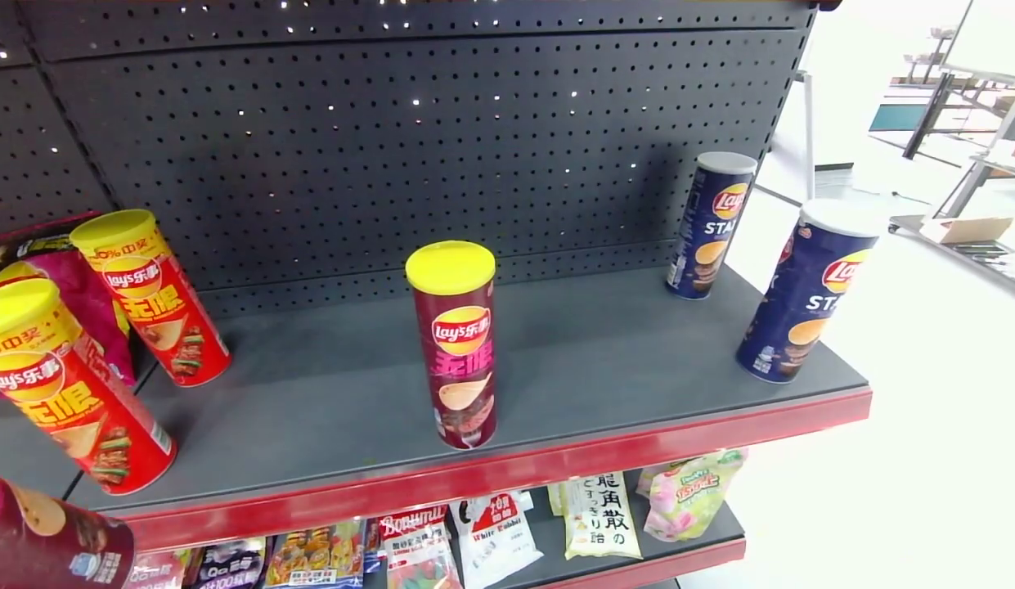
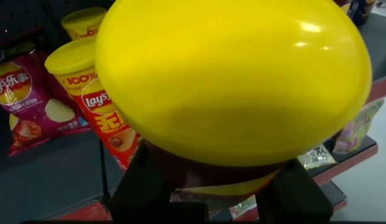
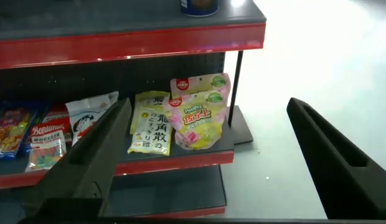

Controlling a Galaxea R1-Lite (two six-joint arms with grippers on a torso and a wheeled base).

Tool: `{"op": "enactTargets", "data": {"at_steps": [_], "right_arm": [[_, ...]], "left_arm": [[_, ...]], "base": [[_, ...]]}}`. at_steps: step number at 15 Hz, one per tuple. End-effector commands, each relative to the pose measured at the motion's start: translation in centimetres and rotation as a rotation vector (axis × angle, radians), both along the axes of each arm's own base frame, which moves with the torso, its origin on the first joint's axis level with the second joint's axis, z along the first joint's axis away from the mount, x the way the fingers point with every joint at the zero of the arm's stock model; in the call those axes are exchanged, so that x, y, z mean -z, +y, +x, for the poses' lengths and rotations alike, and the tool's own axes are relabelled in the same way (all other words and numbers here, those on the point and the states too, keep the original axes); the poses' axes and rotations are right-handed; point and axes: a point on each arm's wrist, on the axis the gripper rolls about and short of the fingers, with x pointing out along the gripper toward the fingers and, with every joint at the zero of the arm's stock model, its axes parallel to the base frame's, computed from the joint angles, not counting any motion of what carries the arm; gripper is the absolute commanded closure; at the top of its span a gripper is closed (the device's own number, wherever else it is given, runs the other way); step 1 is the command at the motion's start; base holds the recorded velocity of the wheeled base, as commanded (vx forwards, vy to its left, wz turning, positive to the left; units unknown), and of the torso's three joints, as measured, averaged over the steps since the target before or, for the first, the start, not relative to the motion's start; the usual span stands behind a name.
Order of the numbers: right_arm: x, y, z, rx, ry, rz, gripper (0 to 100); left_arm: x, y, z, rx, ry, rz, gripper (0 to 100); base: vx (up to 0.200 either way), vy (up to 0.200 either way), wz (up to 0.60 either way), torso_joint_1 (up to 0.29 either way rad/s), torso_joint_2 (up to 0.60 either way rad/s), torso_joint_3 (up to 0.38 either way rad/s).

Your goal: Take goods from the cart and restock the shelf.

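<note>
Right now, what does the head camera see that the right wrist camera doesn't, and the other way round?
Head camera only: the pegboard back, two red cans, the dark-red middle can, the rear blue can and a carried can low at the robot's left. Right wrist camera only: the right tool, open, and a further shelf level beneath the bags. Both: the front blue can, the red shelf edge, and the lower shelf's yellow bag and green-pink bag.

Wide shelf (image 1: 327,393) gaps either side of the upright maroon can (image 1: 460,352)
</note>
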Motion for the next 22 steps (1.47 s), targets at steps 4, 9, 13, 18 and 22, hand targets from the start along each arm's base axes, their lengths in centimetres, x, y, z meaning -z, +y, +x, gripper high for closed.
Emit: {"op": "enactTargets", "data": {"at_steps": [4, 9, 13, 18, 22], "right_arm": [[0.0, 0.0, 0.0, -0.001, 0.004, -0.001, 0], [0.0, 0.0, 0.0, -0.001, 0.004, -0.001, 0], [0.0, 0.0, 0.0, -0.001, 0.004, -0.001, 0], [0.0, 0.0, 0.0, -0.001, 0.004, -0.001, 0], [0.0, 0.0, 0.0, -0.001, 0.004, -0.001, 0]], "left_arm": [[-1.4, 0.0, 5.0, 0.05, 0.101, -0.017, 100], [-1.6, -0.1, 8.5, 0.081, 0.199, -0.026, 100], [-2.2, -0.3, 13.8, 0.097, 0.238, -0.055, 100], [-2.2, -1.4, 20.3, 0.15, 0.197, -0.058, 100], [-1.7, -3.0, 23.1, 0.271, 0.209, -0.066, 100]], "base": [[0.0, 0.0, 0.0, 0.0, 0.0, 0.0], [0.0, 0.0, 0.0, 0.0, 0.0, 0.0], [0.0, 0.0, 0.0, 0.0, 0.0, 0.0], [0.0, 0.0, 0.0, 0.0, 0.0, 0.0], [0.0, 0.0, 0.0, 0.0, 0.0, 0.0]]}}
